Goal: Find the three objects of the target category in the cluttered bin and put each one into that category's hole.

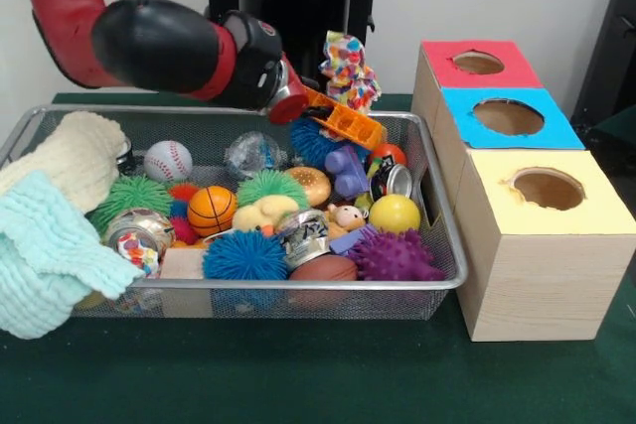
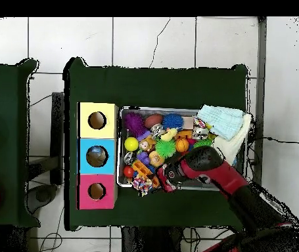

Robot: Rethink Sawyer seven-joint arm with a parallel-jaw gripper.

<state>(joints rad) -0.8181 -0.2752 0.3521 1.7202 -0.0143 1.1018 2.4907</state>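
Note:
The cluttered bin (image 1: 298, 285), a silver wire mesh basket, holds many toys: a baseball (image 1: 167, 159), a small basketball (image 1: 212, 209), a yellow ball (image 1: 395, 212), a brown football (image 1: 323, 268), and blue (image 1: 244, 255), purple (image 1: 393, 255) and green (image 1: 129, 196) spiky balls. My gripper (image 1: 298, 106) hangs over the bin's far rim, near its box-side corner. An orange gridded plastic toy (image 1: 343, 124) sits tilted right at its end. A multicoloured frilly thing (image 1: 348, 67) is just behind. From overhead the gripper (image 2: 160, 178) is at the bin's (image 2: 120, 147) robot-side edge.
Three wooden boxes with round holes stand beside the bin: red top (image 1: 447, 67), blue top (image 1: 467, 131), yellow top (image 1: 596, 211). A cream cloth (image 1: 75, 156) and a mint cloth (image 1: 50, 255) drape over the bin's other end. The green table (image 1: 298, 374) lies in front.

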